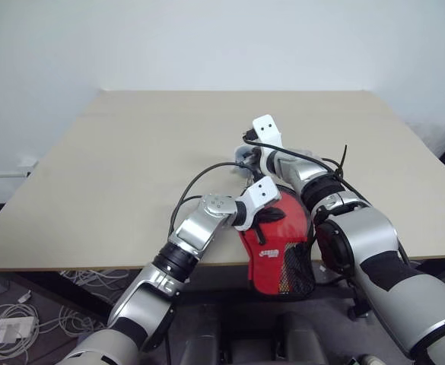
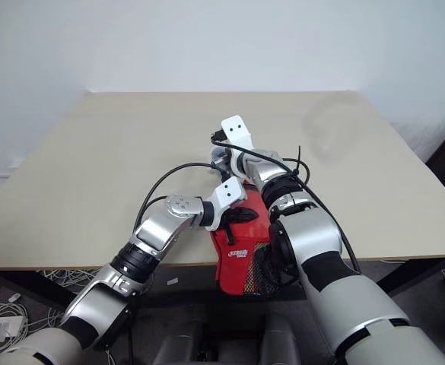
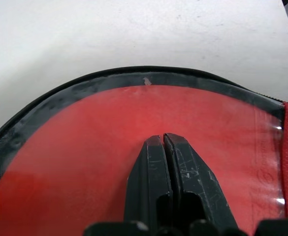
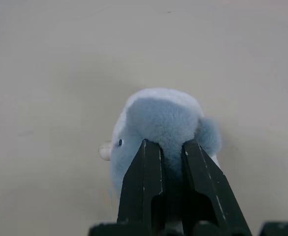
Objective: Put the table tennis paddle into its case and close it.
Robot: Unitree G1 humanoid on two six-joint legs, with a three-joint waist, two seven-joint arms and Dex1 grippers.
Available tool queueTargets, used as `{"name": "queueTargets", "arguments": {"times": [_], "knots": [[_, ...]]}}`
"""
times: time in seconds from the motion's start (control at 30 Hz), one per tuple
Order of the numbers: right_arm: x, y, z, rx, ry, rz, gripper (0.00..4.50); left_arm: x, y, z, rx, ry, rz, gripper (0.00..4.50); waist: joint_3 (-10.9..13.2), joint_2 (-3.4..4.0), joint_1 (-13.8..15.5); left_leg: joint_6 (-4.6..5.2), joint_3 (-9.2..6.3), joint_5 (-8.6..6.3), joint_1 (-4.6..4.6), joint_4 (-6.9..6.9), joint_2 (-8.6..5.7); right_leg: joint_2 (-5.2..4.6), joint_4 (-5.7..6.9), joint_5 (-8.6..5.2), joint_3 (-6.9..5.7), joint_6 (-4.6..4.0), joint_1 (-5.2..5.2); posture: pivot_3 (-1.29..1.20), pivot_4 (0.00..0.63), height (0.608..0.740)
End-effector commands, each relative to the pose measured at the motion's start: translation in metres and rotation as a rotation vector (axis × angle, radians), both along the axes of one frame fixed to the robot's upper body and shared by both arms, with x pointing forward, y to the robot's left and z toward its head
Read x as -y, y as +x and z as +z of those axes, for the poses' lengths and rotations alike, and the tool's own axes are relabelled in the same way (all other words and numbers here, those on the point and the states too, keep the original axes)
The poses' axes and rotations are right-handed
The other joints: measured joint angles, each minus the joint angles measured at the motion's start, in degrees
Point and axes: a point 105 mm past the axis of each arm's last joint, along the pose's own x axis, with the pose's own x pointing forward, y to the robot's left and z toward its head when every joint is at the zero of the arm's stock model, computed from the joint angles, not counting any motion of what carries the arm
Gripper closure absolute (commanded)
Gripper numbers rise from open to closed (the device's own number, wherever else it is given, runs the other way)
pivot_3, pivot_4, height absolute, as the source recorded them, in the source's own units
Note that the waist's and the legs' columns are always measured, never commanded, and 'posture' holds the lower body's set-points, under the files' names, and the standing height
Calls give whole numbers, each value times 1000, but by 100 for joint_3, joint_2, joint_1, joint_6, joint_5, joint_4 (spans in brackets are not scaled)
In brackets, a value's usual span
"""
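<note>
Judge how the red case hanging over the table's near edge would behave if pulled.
The case is probably floppy: its mesh end droops below the table edge. It looks light for its size, so it would likely slide easily. The left hand is shut over it.

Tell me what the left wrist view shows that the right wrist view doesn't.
Left wrist view: the left tool, shut, over a glossy red, black-rimmed face, likely the table tennis paddle. Right wrist view: the right tool shut on a blue plush toy. Both: the pale table beyond the fingers.
</note>
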Motion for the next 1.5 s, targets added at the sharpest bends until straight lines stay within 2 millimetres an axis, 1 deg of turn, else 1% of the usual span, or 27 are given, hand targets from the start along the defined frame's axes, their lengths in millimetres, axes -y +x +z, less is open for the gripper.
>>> {"name": "queueTargets", "arguments": {"times": [0.03,0.23,0.37,0.5,0.67,0.8,0.87,0.97,1.07,1.13,1.23,1.4,1.47,1.5], "knots": [[21,15,29,147,-25,-138,4496,-6,0,-11,-17,59,2,4500,0,0,-2,0,0,0,0,1,0,0,1,0,2,0,0,0,0,654],[49,18,15,171,-126,-280,4496,-7,-3,-13,-21,67,-13,4500,0,0,2,0,1,0,0,2,0,0,3,0,9,0,-1,0,0,654],[69,20,12,185,-166,-349,4496,-7,-5,-14,-25,66,-18,4500,-1,1,3,6,2,-3,-2,7,-2,0,5,-2,9,4,-1,0,0,654],[97,20,7,198,-198,-414,4496,-8,-7,-16,-33,65,-21,4500,-2,2,21,13,1,-2,-2,8,-6,0,5,-6,9,10,1,0,0,654],[131,17,2,195,-200,-470,4496,-7,-9,-16,-42,62,-29,4500,-5,6,58,53,-7,11,-3,11,-34,1,5,-8,31,21,13,0,0,654],[153,13,0,193,-191,-497,4496,-6,-9,-15,-44,59,-34,4500,-6,9,146,85,-22,21,-13,13,-83,0,6,-10,74,40,13,0,0,654],[166,8,-3,182,-186,-516,4496,-6,-8,-15,-44,58,-35,4500,-7,11,188,102,-26,24,-16,13,-108,1,5,-5,102,66,14,0,0,654],[184,-1,-8,154,-166,-548,4496,-5,-7,-15,-45,57,-36,4500,-10,16,258,139,-41,33,-25,13,-153,24,0,1,172,93,14,0,0,654],[190,-7,-9,128,-129,-557,4496,-4,-6,-16,-46,56,-38,4500,-17,28,310,164,-70,31,-40,29,-188,83,-4,-2,261,102,15,0,0,654],[185,-11,-7,101,-64,-532,4496,-4,-6,-16,-47,57,-41,4500,-19,30,313,171,-86,33,-68,42,-207,90,-4,2,277,113,2,0,0,654],[178,-15,-2,72,4,-481,4496,-3,-7,-16,-49,57,-50,4500,-19,31,307,172,-98,34,-76,47,-220,92,-5,3,281,116,4,0,0,654],[182,-21,1,40,0,-490,4496,-1,-8,-17,-53,62,-60,4500,-22,36,300,171,-100,34,-75,47,-221,92,-4,0,280,120,3,0,0,654],[188,-24,2,35,-18,-511,4496,-1,-9,-18,-56,68,-72,4500,-22,36,302,171,-102,34,-76,47,-221,91,-4,-1,278,121,3,0,0,654],[195,-27,3,32,-22,-535,4496,-1,-10,-19,-56,70,-76,4500,-22,36,303,172,-103,34,-76,47,-221,91,-5,-1,278,122,4,0,0,654]]}}
